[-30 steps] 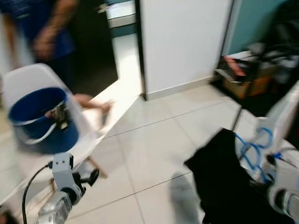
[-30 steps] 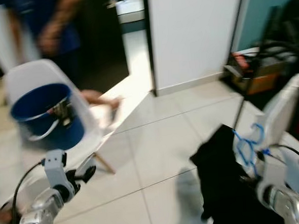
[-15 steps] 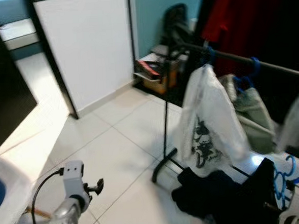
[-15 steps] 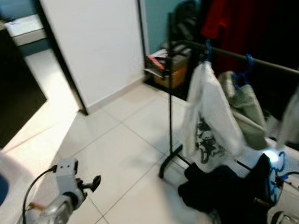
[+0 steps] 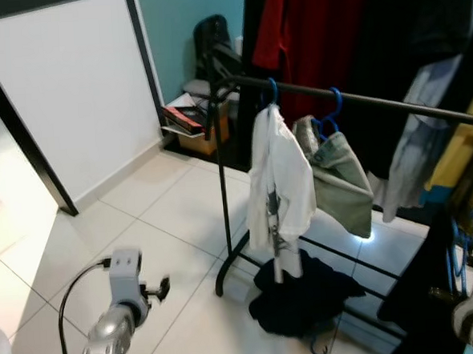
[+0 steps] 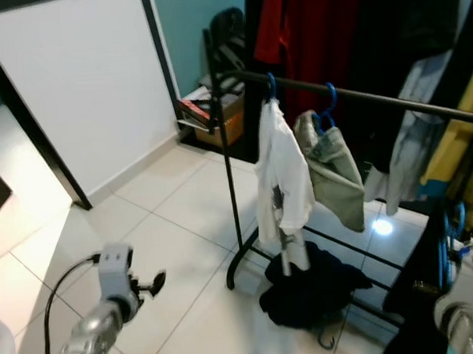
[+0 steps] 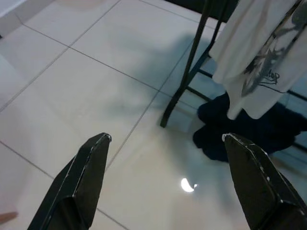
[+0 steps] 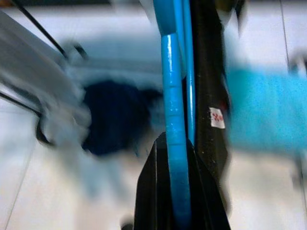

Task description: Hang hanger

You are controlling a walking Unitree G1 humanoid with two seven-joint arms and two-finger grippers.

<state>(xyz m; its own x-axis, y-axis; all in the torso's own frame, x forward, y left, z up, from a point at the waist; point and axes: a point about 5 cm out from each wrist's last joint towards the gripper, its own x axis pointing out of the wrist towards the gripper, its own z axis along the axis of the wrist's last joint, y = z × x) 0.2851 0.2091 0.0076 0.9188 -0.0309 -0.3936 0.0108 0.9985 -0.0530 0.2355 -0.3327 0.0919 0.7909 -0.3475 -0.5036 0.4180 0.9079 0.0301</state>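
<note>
Your right gripper (image 8: 180, 191) clamps the blue hanger (image 8: 173, 110), black garment hanging, ready for the rail (image 5: 360, 101); left gripper (image 7: 168, 177) gapes wide, idle.

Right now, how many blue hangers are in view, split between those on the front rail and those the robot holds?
On the rail: 2, the white shirt's hanger and the grey garment's hanger.
In the right hand: 1, the held hanger.
Total: 3

A black clothes rail (image 6: 360, 97) crosses the upper right of the frame, carrying a white shirt (image 6: 283, 178) and a grey-green garment (image 6: 332, 171) (both on blue hooks). Dark clothing (image 6: 312, 289) lies heaped below.
</note>
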